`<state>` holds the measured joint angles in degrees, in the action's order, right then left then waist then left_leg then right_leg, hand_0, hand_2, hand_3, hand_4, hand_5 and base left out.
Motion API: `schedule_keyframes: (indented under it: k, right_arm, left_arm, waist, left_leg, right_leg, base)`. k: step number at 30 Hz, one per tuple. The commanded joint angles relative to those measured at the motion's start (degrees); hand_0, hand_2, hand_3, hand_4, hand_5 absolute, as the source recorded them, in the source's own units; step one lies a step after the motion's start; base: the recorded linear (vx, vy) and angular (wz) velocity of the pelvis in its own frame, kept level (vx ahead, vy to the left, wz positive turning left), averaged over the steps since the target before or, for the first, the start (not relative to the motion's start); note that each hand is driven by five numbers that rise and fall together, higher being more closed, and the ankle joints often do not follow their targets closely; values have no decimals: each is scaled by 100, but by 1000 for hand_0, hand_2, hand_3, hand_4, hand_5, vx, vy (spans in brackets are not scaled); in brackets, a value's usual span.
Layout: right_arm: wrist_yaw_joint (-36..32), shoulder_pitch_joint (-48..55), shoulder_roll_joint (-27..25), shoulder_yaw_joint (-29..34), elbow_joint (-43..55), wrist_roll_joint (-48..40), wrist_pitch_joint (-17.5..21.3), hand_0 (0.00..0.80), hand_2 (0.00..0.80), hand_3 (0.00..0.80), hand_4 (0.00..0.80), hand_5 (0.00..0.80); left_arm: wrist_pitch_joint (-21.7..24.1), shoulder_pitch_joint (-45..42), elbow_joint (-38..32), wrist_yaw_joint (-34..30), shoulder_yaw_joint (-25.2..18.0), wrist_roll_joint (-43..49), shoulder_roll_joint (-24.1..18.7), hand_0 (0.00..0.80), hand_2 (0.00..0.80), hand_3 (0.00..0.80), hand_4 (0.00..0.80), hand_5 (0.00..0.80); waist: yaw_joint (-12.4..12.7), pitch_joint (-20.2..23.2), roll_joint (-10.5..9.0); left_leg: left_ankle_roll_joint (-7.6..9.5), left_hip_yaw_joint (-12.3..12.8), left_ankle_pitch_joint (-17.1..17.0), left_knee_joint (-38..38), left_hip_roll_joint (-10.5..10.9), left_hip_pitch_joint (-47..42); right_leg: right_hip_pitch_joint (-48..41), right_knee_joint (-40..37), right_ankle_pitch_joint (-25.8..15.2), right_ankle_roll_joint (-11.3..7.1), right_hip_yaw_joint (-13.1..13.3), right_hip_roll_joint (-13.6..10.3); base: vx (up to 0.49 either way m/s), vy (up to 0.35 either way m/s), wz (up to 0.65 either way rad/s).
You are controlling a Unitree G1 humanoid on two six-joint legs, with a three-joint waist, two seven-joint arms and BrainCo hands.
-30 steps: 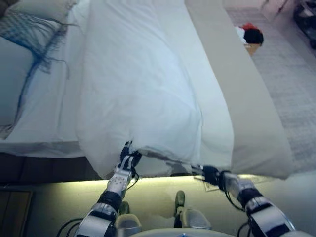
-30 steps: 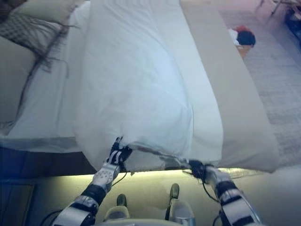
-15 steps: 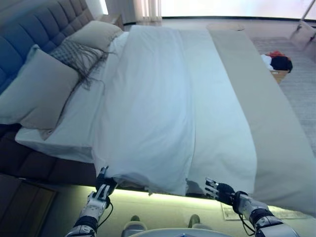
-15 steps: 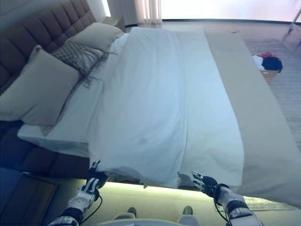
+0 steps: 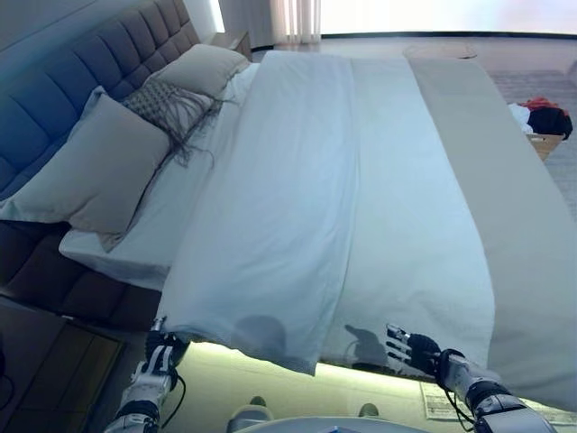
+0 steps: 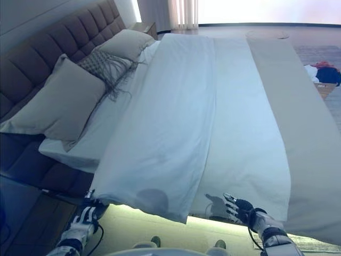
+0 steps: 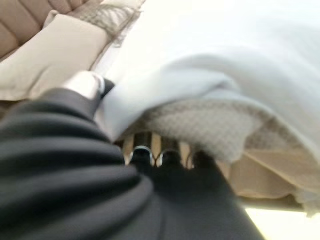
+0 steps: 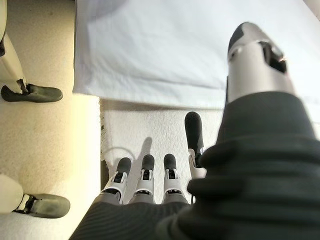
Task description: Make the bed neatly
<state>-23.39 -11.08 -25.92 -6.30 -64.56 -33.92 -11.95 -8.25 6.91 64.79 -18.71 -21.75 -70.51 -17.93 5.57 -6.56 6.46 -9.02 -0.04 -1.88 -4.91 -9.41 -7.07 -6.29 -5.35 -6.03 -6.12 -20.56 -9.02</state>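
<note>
The white duvet (image 5: 288, 198) lies across the bed, its near edge hanging over the bed's side. My left hand (image 5: 159, 350) is at the duvet's near left corner. In the left wrist view the thumb (image 7: 89, 85) presses on top of the duvet (image 7: 200, 65) with the fingers curled beneath, so the hand pinches that corner. My right hand (image 5: 410, 349) hangs just below the near edge further right, fingers (image 8: 145, 172) straight and spread, holding nothing. The duvet's edge (image 8: 175, 50) hangs beyond them.
A beige runner (image 5: 487, 180) covers the bed's right part. Two pillows (image 5: 99, 167) and a fringed patterned cushion (image 5: 171, 99) lean on the tufted headboard (image 5: 54, 108) at left. A basket of clothes (image 5: 545, 122) sits on the floor far right. A dark nightstand (image 5: 45, 361) stands lower left.
The camera has tilted up, bringing the headboard into view. My right hand has stayed open near the duvet's edge. My left hand has carried its corner leftwards, spreading the near edge wider.
</note>
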Motion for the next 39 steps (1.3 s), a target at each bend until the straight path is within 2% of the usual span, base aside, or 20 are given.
schedule_keyframes:
  k: [1,5,9,30,31,32,39]
  right_arm:
    - [-164,-302,63,113,-468,-105,291,0,0,0,0,0]
    - [-192,-329,6,77,-486,-126,278,0,0,0,0,0]
    - [-221,-298,-25,90,-513,-113,284,0,0,0,0,0]
    - [-286,-388,-16,144,-519,-41,189,0,0,0,0,0]
    - [-279,-396,-11,152,-511,-37,171,0,0,0,0,0]
    - [-278,-406,-11,159,-512,-32,157,0,0,0,0,0]
    - [-310,-406,-28,258,-513,30,119,0,0,0,0,0]
  left_arm:
    - [508,-853,913,239,-984,-96,-1657,800,800,800,800,800]
    - [519,-833,1181,241,-1066,-81,-1921,800,800,800,800,800]
    - [521,-836,1306,104,-1030,67,-1929,800,800,800,800,800]
    - [511,-535,988,124,-346,-2,-1096,800,800,800,800,800]
    - [439,-536,994,166,-321,18,-1052,355,355,355,355,355]
    - [381,-535,1005,173,-304,21,-1012,0,0,0,0,0]
    - [207,-617,1128,283,-233,86,-840,0,0,0,0,0]
  waist:
    - [607,-52,-461]
    - [609,-35,-460]
    - [614,-40,-464]
    - [556,-92,-579]
    - [554,-91,-586]
    - [552,-87,-594]
    - [544,-59,-630]
  left_leg:
    - [73,-141,-376,-9,-1,410]
    - [65,-154,-387,-9,-3,463]
    - [62,-172,-390,-9,-5,499]
    - [70,-168,-360,-9,-54,556]
    - [70,-167,-356,-9,-57,550]
    - [70,-166,-354,-9,-58,548]
    - [70,-135,-354,-9,-82,516]
  right_leg:
    - [-465,86,267,-326,-134,-736]
    - [-422,84,273,-323,-154,-728]
    - [-407,75,286,-313,-171,-716]
    - [-328,53,304,-246,-85,-668]
    - [-332,50,304,-245,-83,-665]
    - [-335,45,305,-243,-79,-661]
    - [-353,35,298,-233,-60,-646]
  base:
    - [-27,37,7]
    - [-21,22,5]
    - [0,0,0]
    - [-3,8,2]
    - [0,0,0]
    - [0,0,0]
    - [-1,-1,2]
